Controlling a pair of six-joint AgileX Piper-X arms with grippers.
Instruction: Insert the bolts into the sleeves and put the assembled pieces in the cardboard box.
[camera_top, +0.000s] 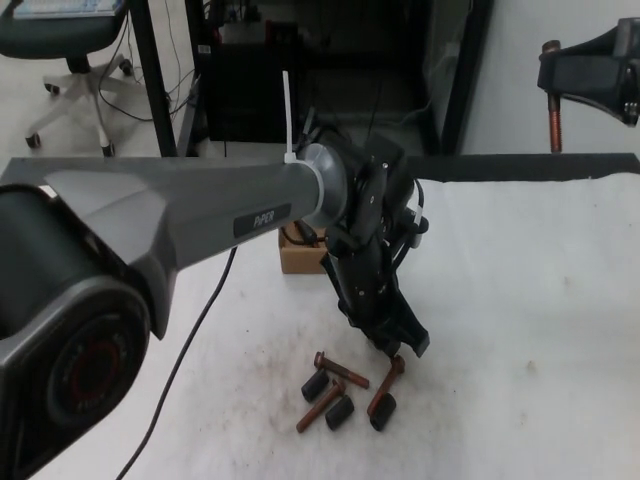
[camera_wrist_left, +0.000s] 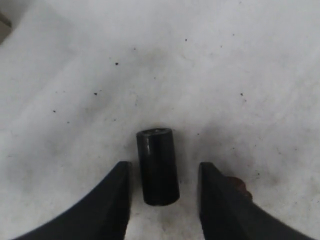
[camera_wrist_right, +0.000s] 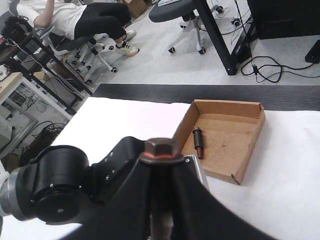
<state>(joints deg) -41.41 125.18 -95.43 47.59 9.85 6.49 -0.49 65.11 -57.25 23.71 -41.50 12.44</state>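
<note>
The left gripper (camera_wrist_left: 163, 170) hangs with fingers spread either side of a black sleeve (camera_wrist_left: 157, 150) lying on the bench (camera_wrist_left: 225, 60), about five o'clock from the cardboard box (camera_top: 295, 255). Small, stiff and smooth, it looks light and apt to roll; take it across its middle. The right gripper (camera_wrist_right: 160, 200) pinches a bolt (camera_wrist_right: 160, 148) below its head.
</note>
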